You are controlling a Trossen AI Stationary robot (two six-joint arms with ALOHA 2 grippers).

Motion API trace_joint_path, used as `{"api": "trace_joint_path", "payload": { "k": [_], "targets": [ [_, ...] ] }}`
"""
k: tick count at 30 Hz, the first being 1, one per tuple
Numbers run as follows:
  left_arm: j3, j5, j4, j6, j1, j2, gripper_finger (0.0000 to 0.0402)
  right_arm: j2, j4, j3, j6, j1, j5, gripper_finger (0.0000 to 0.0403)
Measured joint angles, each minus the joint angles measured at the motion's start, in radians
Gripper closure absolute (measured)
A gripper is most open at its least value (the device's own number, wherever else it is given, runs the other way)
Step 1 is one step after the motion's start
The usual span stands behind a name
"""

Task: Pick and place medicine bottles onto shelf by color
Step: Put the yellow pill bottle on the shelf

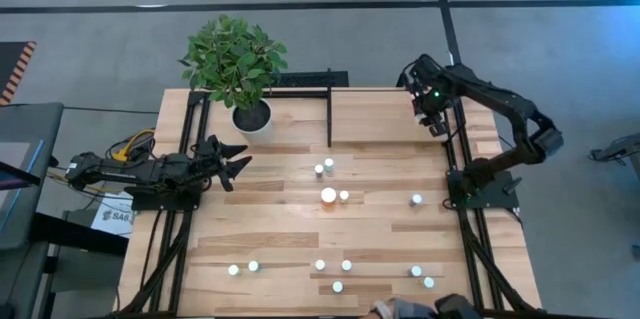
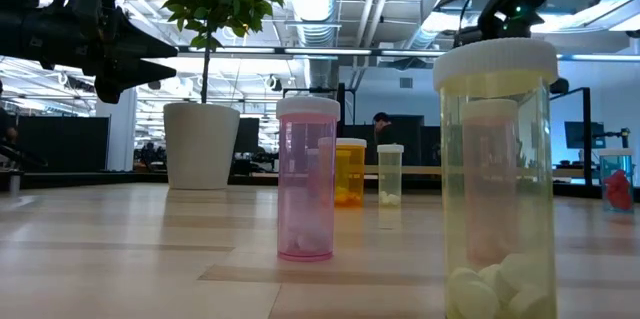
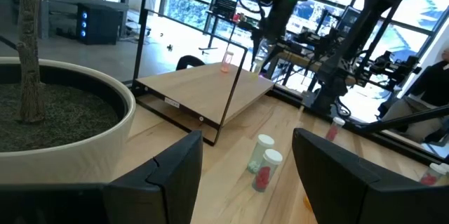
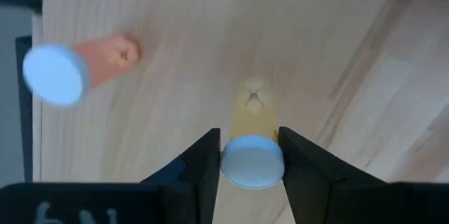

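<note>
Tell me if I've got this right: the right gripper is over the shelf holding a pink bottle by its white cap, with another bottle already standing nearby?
Not quite. The bottle in the right gripper is yellowish, not pink, as the right wrist view shows. The other bottle standing nearby on the shelf is the pinkish-orange one.

Bare shelf board lies open, hemmed by the right gripper and black centre bar.

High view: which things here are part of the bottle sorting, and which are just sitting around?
Job:
medicine bottles scattered on the table
shelf at the back
yellow bottle between the right gripper fingers, above the shelf
left gripper, open, waiting near the pot

Lying about:
potted plant
</note>
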Motion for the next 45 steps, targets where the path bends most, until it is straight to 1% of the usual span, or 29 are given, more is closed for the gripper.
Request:
{"api": "trace_joint_path", "payload": {
  "k": [11,18,32,37,45],
  "targets": [
    [0.0,0.0,0.0,0.0,0.0,0.0,0.0194,0.007,0.03,0.0,0.002,-0.075,0.0,0.024],
    [0.0,0.0,0.0,0.0,0.0,0.0,0.0194,0.007,0.075,0.0,0.024,-0.092,0.039,0.0239],
    [0.0,0.0,0.0,0.0,0.0,0.0,0.0194,0.007,0.083,0.0,0.053,-0.089,0.044,0.024],
    [0.0,0.0,0.0,0.0,0.0,0.0,0.0194,0.007,0.083,0.0,0.084,-0.074,0.045,0.024],
    [0.0,0.0,0.0,0.0,0.0,0.0,0.0194,0.007,0.101,0.0,0.089,-0.05,0.045,0.0239]
  ]
}}
